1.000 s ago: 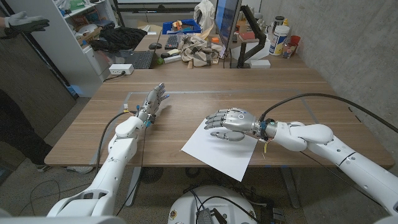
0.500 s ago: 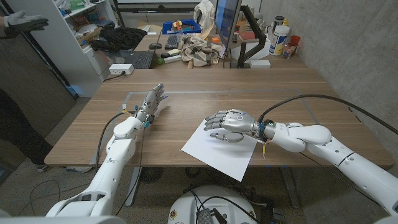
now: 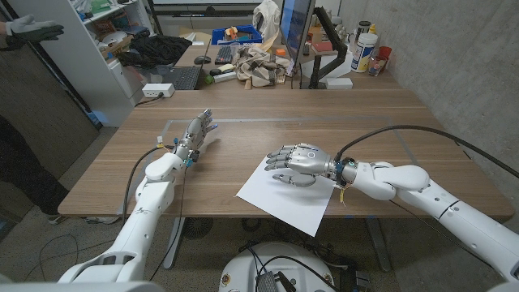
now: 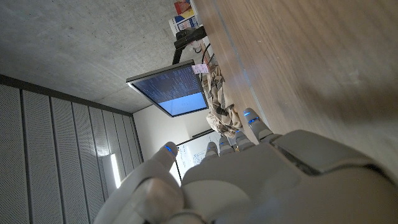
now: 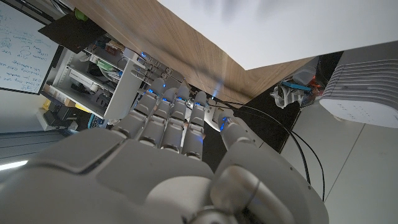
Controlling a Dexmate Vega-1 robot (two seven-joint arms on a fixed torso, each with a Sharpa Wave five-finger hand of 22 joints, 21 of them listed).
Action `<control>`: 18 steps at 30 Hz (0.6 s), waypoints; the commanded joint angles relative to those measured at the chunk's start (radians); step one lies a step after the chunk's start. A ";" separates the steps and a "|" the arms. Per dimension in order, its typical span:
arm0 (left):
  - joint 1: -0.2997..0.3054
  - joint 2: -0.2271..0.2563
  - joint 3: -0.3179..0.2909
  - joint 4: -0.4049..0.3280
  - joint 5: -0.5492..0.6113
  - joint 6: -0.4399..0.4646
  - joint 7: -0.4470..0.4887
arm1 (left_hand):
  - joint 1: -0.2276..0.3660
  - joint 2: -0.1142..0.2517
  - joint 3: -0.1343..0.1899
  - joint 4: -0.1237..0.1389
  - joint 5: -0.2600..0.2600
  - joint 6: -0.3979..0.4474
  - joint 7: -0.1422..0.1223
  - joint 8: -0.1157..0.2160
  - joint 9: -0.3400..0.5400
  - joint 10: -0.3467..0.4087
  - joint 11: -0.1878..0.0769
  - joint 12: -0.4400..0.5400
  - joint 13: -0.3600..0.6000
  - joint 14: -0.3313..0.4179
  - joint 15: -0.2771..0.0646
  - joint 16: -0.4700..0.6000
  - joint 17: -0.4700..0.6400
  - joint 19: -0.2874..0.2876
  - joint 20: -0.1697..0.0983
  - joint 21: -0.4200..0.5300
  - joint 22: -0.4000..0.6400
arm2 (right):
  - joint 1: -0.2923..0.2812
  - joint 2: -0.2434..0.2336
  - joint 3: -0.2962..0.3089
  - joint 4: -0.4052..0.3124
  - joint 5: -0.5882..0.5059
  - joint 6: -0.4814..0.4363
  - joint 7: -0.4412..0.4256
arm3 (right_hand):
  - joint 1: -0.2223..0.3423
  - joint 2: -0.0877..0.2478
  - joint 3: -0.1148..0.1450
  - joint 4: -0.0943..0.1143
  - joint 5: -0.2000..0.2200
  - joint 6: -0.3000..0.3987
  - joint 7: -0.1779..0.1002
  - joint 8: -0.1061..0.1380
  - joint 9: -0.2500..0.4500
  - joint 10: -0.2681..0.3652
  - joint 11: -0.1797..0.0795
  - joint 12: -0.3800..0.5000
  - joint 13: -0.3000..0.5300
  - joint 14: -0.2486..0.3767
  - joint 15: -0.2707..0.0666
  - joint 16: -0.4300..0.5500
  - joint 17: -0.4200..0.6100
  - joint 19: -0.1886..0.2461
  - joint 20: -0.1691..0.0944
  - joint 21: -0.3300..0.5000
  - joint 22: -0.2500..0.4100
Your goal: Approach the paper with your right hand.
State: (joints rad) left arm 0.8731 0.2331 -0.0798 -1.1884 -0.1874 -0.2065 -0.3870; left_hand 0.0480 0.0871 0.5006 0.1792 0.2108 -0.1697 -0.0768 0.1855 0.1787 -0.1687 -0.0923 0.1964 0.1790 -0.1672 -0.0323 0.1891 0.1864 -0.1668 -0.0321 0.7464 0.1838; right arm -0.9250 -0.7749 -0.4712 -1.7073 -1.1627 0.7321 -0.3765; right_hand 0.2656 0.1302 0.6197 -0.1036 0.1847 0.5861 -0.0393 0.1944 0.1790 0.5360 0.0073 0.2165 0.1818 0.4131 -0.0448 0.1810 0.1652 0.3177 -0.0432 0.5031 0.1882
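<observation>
White rectangular paper sheet [image 3: 288, 192] lies lower centre on the brown wooden table [image 3: 389, 130], the right hand [image 3: 298, 162] poised palm-down over its upper part, fingers loosely spread and holding nothing, apparently ready to descend; whether it touches is unclear.

paper [image 3: 288, 193]: part under the right hand [image 3: 297, 165] hidden; contact between fingers and sheet cannot be told.
right arm: cut off at the head view's lower right edge.
left hand [image 3: 197, 132]: palm side hidden; not in contact with the table [image 3: 381, 122].
monitor [image 4: 175, 91]: text too small to read.
person [image 3: 24, 113]: cut off by the left edge.
</observation>
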 commanded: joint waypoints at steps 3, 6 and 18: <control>0.000 0.006 -0.004 0.007 -0.003 0.003 -0.016 | -0.006 0.075 0.008 0.000 0.001 -0.049 -0.005 0.005 0.006 -0.018 -0.006 0.002 0.002 -0.080 -0.055 0.003 0.001 -0.113 -0.050 -0.004 0.002 | -0.001 0.000 -0.029 -0.003 -0.010 -0.024 0.001 | 0.009 -0.007 0.005 -0.011 -0.003 0.007 0.000 -0.005 0.006 0.006 -0.006 0.000 0.002 0.007 -0.052 -0.002 0.001 0.006 -0.039 -0.003 0.005; 0.002 0.007 -0.006 0.003 -0.003 0.003 -0.015 | -0.006 0.075 0.008 0.000 0.001 -0.048 -0.005 0.005 0.006 -0.018 -0.007 0.002 0.002 -0.080 -0.056 0.003 0.001 -0.113 -0.050 -0.005 0.002 | 0.002 0.001 -0.034 -0.001 -0.008 -0.023 0.003 | 0.010 -0.007 0.007 -0.013 -0.003 0.008 0.000 -0.005 0.006 0.007 -0.004 0.000 0.002 0.006 -0.053 -0.003 0.002 0.006 -0.039 -0.003 0.005; 0.020 0.008 -0.013 -0.022 -0.003 0.011 -0.006 | -0.007 0.075 0.008 0.000 0.001 -0.049 -0.005 0.004 0.006 -0.018 -0.007 0.002 0.002 -0.080 -0.054 0.003 0.001 -0.112 -0.049 -0.006 0.002 | 0.021 0.004 -0.054 0.016 -0.011 -0.010 0.005 | 0.013 -0.008 0.011 -0.019 -0.004 0.007 0.000 -0.006 0.006 0.007 -0.004 -0.002 0.002 0.008 -0.053 -0.002 0.002 0.007 -0.040 -0.004 0.005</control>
State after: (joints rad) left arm 0.8801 0.2390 -0.0869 -1.1906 -0.1889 -0.2030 -0.3981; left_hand 0.0480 0.0871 0.5006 0.1792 0.2108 -0.1696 -0.0768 0.1855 0.1787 -0.1687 -0.0923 0.1964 0.1790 -0.1672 -0.0323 0.1891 0.1864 -0.1668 -0.0321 0.7464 0.1837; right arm -0.9225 -0.7741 -0.5009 -1.7088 -1.1720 0.7150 -0.3756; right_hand 0.2693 0.1265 0.6292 -0.1188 0.1810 0.5860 -0.0392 0.1890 0.1789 0.5359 0.0073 0.2166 0.1818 0.4130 -0.0448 0.1810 0.1652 0.3174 -0.0430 0.5031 0.1882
